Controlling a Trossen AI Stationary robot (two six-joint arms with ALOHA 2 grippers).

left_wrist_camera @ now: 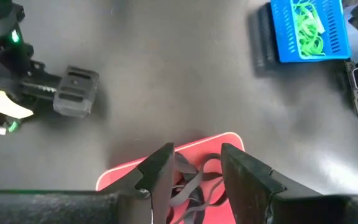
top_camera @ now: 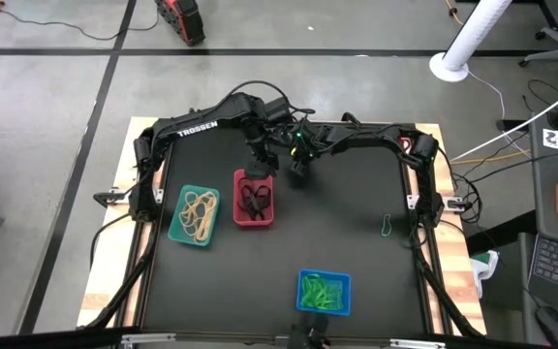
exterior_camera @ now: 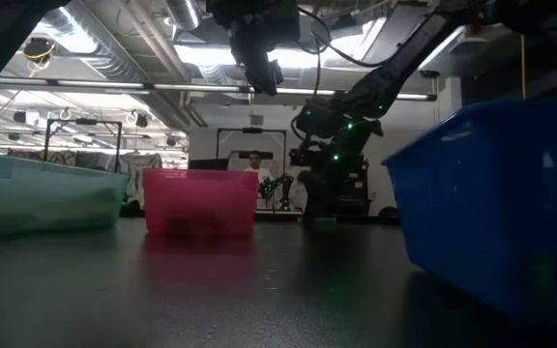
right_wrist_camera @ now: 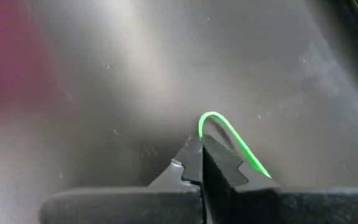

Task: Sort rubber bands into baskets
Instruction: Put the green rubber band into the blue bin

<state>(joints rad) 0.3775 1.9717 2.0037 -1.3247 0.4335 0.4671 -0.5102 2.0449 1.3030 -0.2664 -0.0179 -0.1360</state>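
The red basket (top_camera: 253,201) holds black rubber bands (left_wrist_camera: 194,183). My left gripper (left_wrist_camera: 197,162) hangs open and empty above its far end, and it also shows in the high view (top_camera: 256,176) and high up in the low view (exterior_camera: 264,68). My right gripper (right_wrist_camera: 201,146) is low over the table just right of the red basket (top_camera: 298,174), shut on a green rubber band (right_wrist_camera: 225,134). The teal basket (top_camera: 194,214) holds tan bands. The blue basket (top_camera: 325,293) holds green bands. One more green band (top_camera: 386,227) lies on the table at the right. My right gripper pinches the green rubber band between its two shut fingertips. A curved loop of the band (right_wrist_camera: 211,117) sticks out past the tips. The fingers slant down toward the table. Whether the band still touches the table, I cannot tell.
The black table top is bare between the red basket and the blue basket (left_wrist_camera: 309,31). The arms' bases and cables (top_camera: 289,126) run along the left and right edges. The blue basket (exterior_camera: 496,203) stands close to the low camera at the near edge.
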